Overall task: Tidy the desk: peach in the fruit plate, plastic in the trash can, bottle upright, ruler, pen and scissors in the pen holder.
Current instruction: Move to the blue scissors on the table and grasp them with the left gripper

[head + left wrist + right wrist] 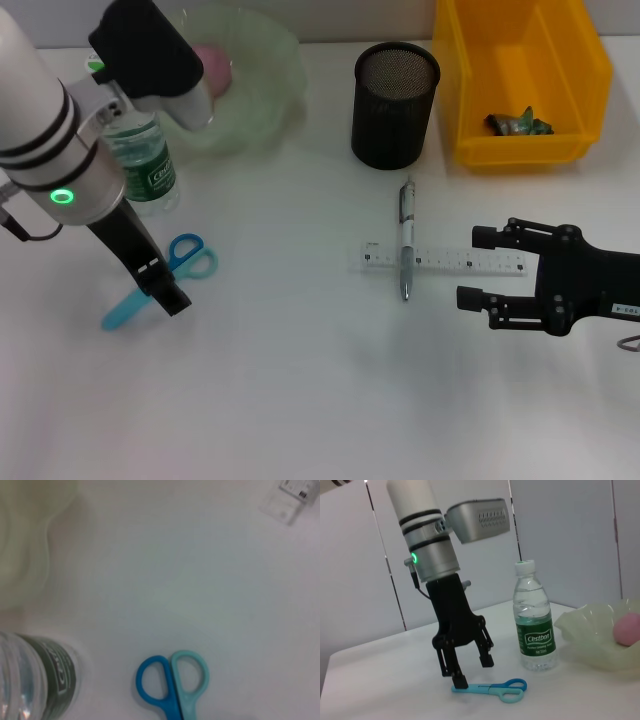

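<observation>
The scissors [188,257] lie flat on the desk [300,380] at the left, blue loops toward the bottle; they also show in the left wrist view [172,680] and the right wrist view [492,688]. My left gripper [165,290] is open and points down over their blades, fingertips well short of the blade end. The bottle [145,165] stands upright. The peach [212,66] lies in the fruit plate [265,95]. The pen [406,240] lies across the ruler [460,261] in front of the pen holder [395,105]. My right gripper [478,268] is open and empty, just right of the ruler.
The yellow trash can [520,40] stands at the back right with a dark crumpled plastic piece [518,123] inside. The bottle [535,625] and fruit plate [592,635] stand close behind the left gripper [474,672].
</observation>
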Controlling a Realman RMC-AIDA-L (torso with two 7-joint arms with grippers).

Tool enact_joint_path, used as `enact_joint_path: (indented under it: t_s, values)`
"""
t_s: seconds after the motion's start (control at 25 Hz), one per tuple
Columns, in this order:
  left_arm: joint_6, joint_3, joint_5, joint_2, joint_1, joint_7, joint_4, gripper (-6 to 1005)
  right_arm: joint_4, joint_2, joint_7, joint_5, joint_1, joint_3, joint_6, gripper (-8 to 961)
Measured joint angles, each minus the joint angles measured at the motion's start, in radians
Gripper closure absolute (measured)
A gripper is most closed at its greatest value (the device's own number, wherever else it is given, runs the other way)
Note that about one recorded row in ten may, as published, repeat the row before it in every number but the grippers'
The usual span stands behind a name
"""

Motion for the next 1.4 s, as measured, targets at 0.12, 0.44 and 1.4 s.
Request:
enact_joint_path:
  t_s: [0.12, 0.44, 1.4]
  values:
    - [-0.035, 0.007, 0.011, 0.0, -0.004, -0.002, -0.041, 216, 0.0, 0.002, 0.001, 0.0, 0.0, 0.0, 0.0, 143]
    - [-0.102, -0.002, 0.033, 0.002, -0.008, 0.002, -0.094, 250, 0.0, 0.003, 0.002, 0.0, -0.001, 0.0, -0.001, 143]
    - [-0.159, 0.005, 0.033, 0.003, -0.017, 0.01, -0.145, 506, 0.0, 0.003, 0.003, 0.002, 0.0, 0.0, -0.001, 143]
